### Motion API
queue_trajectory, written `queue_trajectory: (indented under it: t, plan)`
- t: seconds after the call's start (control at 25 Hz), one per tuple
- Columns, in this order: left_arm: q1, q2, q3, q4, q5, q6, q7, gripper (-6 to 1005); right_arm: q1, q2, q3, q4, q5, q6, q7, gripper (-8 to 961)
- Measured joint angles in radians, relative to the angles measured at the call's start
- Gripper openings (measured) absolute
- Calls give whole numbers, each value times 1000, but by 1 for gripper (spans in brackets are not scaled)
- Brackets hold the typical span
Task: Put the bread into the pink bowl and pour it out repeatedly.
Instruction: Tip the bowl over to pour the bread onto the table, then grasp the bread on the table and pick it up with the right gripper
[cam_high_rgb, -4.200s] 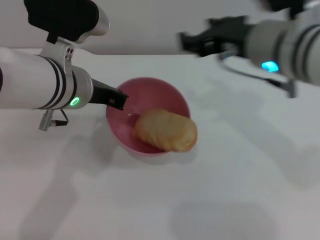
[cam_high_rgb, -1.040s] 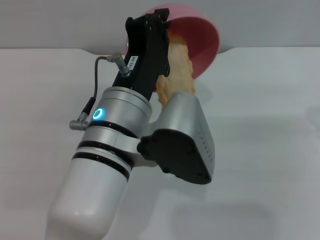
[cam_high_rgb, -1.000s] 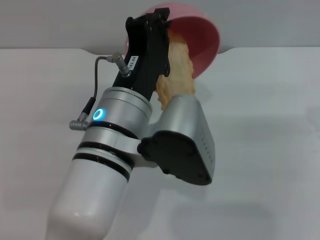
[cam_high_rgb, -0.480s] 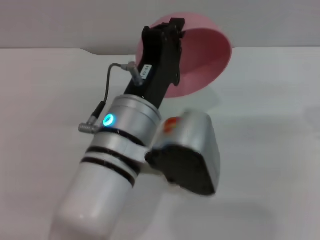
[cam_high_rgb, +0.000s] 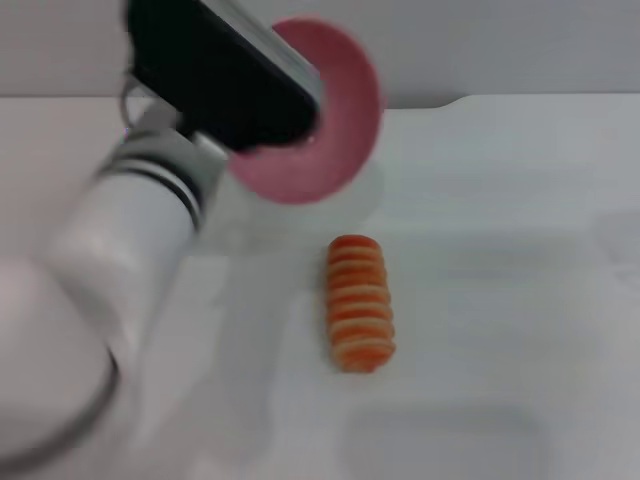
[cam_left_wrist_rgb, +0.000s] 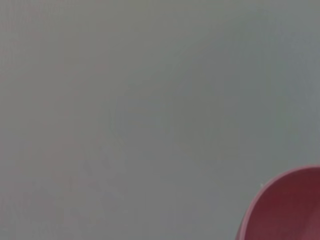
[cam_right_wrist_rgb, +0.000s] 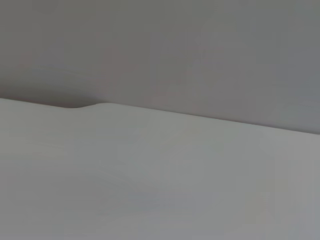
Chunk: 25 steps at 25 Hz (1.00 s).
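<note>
Now the bread (cam_high_rgb: 360, 303) is seen lying on the table (cam_high_rgb: 500, 250), striped side up, about midway across and toward the near edge, its long axis running from the far edge to the near edge. The pink bowl (cam_high_rgb: 330, 120) is held tipped on its side above the table, farther back and to the left of the loaf, well apart from it. The left end effector (cam_high_rgb: 285, 105) is seen at the bowl's rim, grasping it as judged, and is the nearer arm. The right end effector is not shown, so its state cannot be told. Only the head view shows the loaf; the left wrist view shows just a bowl edge, the right wrist view only table.
</note>
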Motion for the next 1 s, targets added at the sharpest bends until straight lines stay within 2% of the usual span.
queue_trajectory:
  t: [0.04, 0.08, 0.12, 0.2, 0.28, 0.36, 0.4, 0.44, 0.52, 0.68, 0.84, 1.0]
  plan:
    - [0, 0, 0, 0, 0, 0, 0, 47, 2, 0, -2, 1, 0, 1, 0, 1]
    - [-15, 1, -56, 6, -130, -19, 49, 47, 4, 1, -4, 2, 0, 2, 0, 1]
    - [-40, 3, -148, 8, -335, -49, 122, 47, 5, 1, -7, 2, 0, 2, 0, 1]
    - [-55, 4, -221, 5, -506, -74, 189, 47, 7, 1, -11, 3, 1, 2, 0, 1]
    - [-62, 4, -295, 1, -653, -95, 257, 48, 8, 1, -14, 4, 1, 3, 1, 1]
    - [-63, 4, -323, 0, -702, -105, 281, 48, 10, 0, -19, 7, 1, 5, 1, 1]
    - [-72, 4, -397, 0, -824, -162, 346, 48, 12, 0, -22, 8, 2, 7, 1, 1]
    - [-80, 5, -431, -1, -867, -197, 370, 48, 14, 0, -26, 10, 2, 10, 1, 1]
    - [-104, 5, -493, -8, -914, -283, 407, 48, 18, 1, -37, 10, 2, 15, 1, 1]
    - [-146, 6, -568, -45, -921, -430, 452, 48, 27, 1, -64, 2, 7, 27, 1, 1]
    - [-142, 7, -627, -69, -918, -446, 470, 48, 43, 1, -90, 1, 24, 32, 1, 2]
    - [-131, 8, -667, -87, -919, -425, 485, 48, 95, 0, -131, 36, 92, 18, 0, 2]
